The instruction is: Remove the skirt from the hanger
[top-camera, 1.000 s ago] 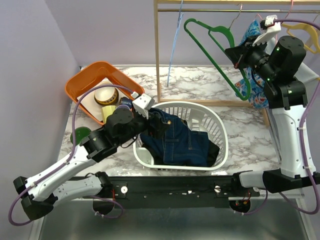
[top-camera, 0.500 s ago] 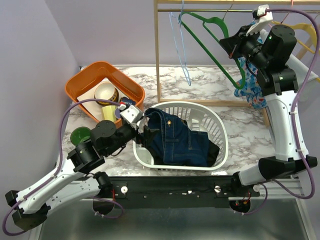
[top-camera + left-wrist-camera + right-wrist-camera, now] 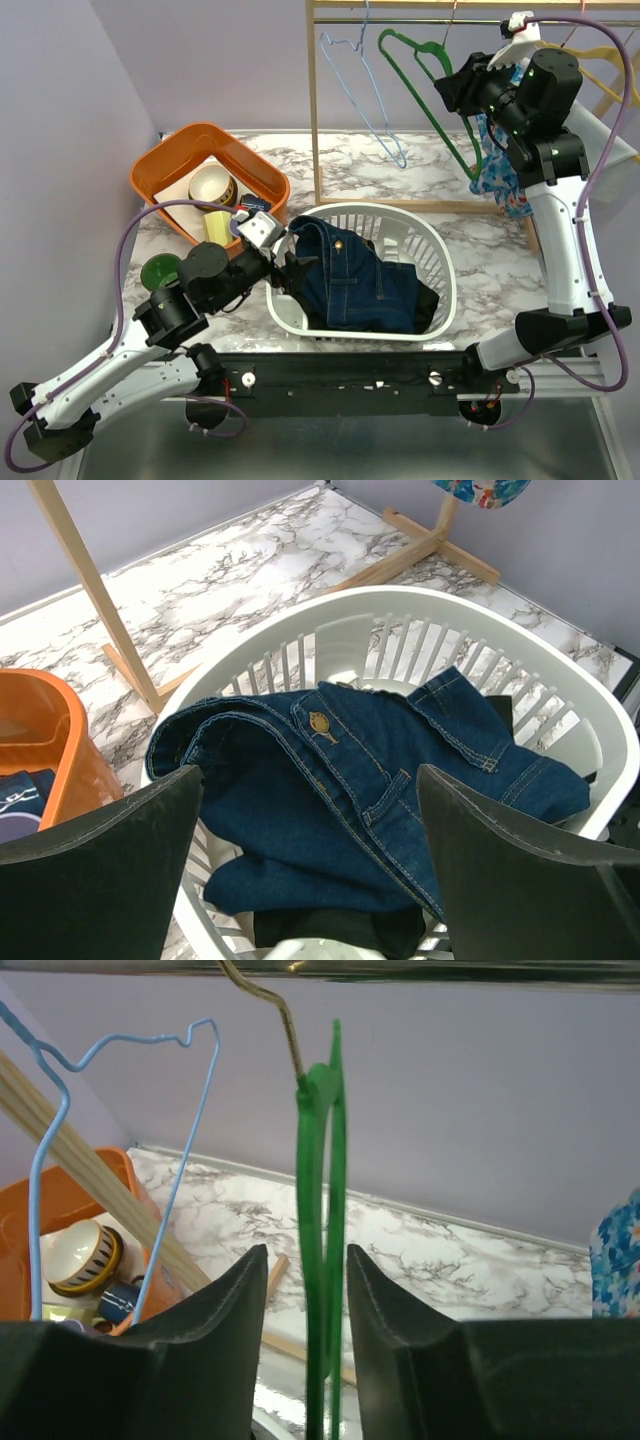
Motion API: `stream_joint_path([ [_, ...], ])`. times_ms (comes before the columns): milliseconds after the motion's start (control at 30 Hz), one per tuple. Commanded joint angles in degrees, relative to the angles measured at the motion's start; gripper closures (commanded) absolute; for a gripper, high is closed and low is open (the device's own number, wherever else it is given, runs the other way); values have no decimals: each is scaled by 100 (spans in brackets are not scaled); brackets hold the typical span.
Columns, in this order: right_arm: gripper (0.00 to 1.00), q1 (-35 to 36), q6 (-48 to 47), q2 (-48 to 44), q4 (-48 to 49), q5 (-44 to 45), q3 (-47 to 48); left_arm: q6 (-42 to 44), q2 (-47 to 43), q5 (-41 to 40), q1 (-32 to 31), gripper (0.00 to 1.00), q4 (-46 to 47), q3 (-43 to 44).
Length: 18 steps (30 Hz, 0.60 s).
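Observation:
The dark blue denim skirt (image 3: 350,280) lies crumpled in the white laundry basket (image 3: 450,300), free of any hanger. In the left wrist view the skirt (image 3: 340,780) fills the basket (image 3: 560,670). My left gripper (image 3: 295,262) hovers open and empty over the basket's left rim, its jaws wide apart above the skirt (image 3: 310,780). The bare green hanger (image 3: 467,165) hangs by its hook from the rack's rail. My right gripper (image 3: 452,92) is up at the rail, and its jaws (image 3: 305,1255) stand slightly apart on either side of the green hanger (image 3: 325,1160).
A blue wire hanger (image 3: 385,125) hangs left of the green one, also in the right wrist view (image 3: 215,1050). A floral garment (image 3: 497,170) and a yellow hanger (image 3: 615,70) hang at the right. Wooden rack post (image 3: 313,120). An orange bin (image 3: 170,150) with bowls stands at back left.
My right arm has begun to open its jaws around the green hanger and shifted left. The blue wire hanger has swung right. My left gripper has drawn back a little from the skirt.

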Motion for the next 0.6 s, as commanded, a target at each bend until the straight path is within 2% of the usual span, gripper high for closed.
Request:
stream_joint_path([
  [0, 45, 37, 123, -453, -294, 426, 12, 102, -100, -104, -32, 1, 111, -66],
  [100, 39, 28, 176, -691, -637, 672, -66, 111, -117, -130, -32, 1, 120, -74],
  [300, 35, 37, 133, -1315, -1797, 857, 135, 120, -117, -130, -32, 1, 146, -101],
  [400, 35, 28, -131, -1666, -1667, 1295, -92, 111, -100, -86, -32, 1, 155, -118],
  [567, 35, 37, -623, -1738, -1368, 2701, -155, 68, -3, 19, -32, 1, 164, -127],
])
